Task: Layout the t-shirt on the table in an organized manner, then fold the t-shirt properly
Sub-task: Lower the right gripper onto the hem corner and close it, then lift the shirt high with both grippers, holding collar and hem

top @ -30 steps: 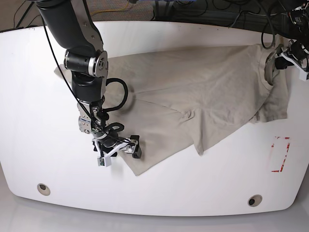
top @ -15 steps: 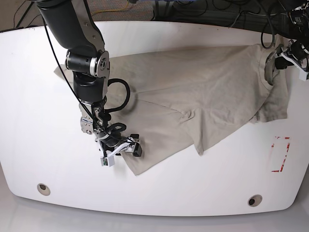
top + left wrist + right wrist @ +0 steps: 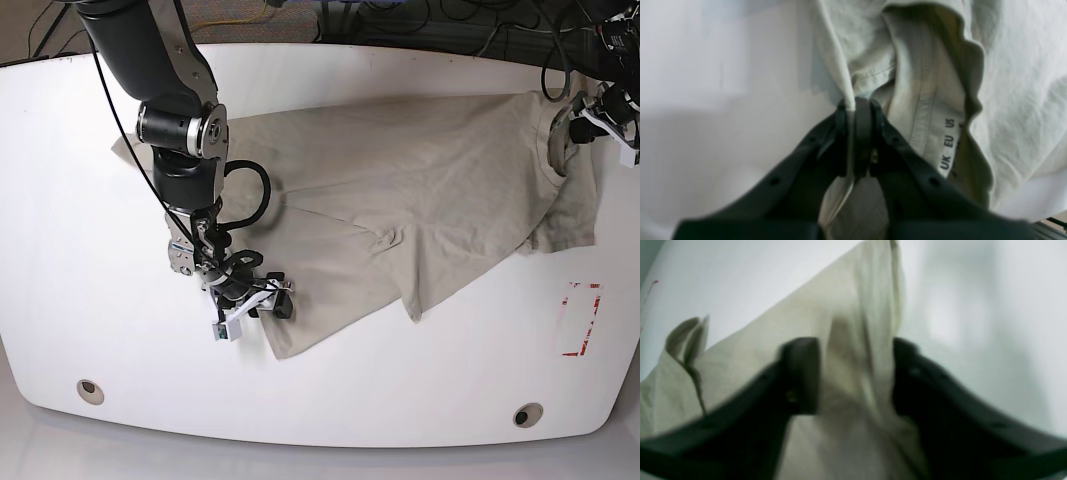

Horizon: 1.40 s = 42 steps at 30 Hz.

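Dark tangled cables (image 3: 440,25) and a yellow cable (image 3: 235,20) on the floor beyond the far edge.

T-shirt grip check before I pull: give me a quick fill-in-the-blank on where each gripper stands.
1. The left gripper is shut on the t-shirt beside its ____.
2. Printed inside the collar are UK, EU and ____.
3. Cloth lies between the right gripper's jaws, which have not fully ____.
4. The red dashed mark on the table is ____ by cloth.

Missing words: collar; US; closed; uncovered
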Available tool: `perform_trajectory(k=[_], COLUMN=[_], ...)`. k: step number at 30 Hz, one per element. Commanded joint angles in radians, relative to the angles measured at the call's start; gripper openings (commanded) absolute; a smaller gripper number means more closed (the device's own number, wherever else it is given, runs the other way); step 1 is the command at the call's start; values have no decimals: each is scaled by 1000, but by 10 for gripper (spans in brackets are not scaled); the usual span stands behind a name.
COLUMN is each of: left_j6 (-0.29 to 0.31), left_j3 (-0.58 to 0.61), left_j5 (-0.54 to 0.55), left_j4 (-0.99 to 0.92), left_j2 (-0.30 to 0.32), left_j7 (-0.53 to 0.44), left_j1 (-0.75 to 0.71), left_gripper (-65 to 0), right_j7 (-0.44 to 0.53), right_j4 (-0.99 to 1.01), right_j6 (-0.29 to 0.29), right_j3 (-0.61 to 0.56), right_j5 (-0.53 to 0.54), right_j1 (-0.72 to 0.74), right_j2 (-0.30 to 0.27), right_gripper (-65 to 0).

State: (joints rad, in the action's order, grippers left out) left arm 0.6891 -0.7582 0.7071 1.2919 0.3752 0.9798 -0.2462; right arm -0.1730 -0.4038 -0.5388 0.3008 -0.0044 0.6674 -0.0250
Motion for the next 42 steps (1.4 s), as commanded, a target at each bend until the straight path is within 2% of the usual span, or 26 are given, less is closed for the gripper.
perform_trajectory(k=[1,4,17,20,27,35,39,42], left_j6=[1,-4,-6,-6,-7,-7,-7,-7], left_j3=[-4,-4,59,90,102,104,104,105], left_j5=[12,12,10,10,10,12,12,12], left_j4=[13,13,50,102,233,275,305,334], left_j2=[23,23,41,51,87,155,187,221], left_j7=[-8,-9,-14,-15,-15,-8,-5,38], left_j1=[5,6,9,9,17,110,183,264], left_gripper=[-644,-644,-644,-644,-644,-644,-644,-644], right_j7=[-27,-30,-44,-98,-268,-428,-481,-531], right_j4=[-33,-51,-60,-129,-378,-614,-700,-740], right_j6=[3,3,3,-2,-62,-68,-68,-70], right_j3=[-1,-2,-2,-2,-1,-1,-1,-1], right_j5=[-12,-13,-13,-12,-7,-7,-6,-6], right_j1=[19,19,35,28,-21,-30,-4,36], right_j2=[3,3,-3,-22,-28,-36,-60,-85], right_gripper=[-526,-648,-650,-650,-650,-650,-650,-650])
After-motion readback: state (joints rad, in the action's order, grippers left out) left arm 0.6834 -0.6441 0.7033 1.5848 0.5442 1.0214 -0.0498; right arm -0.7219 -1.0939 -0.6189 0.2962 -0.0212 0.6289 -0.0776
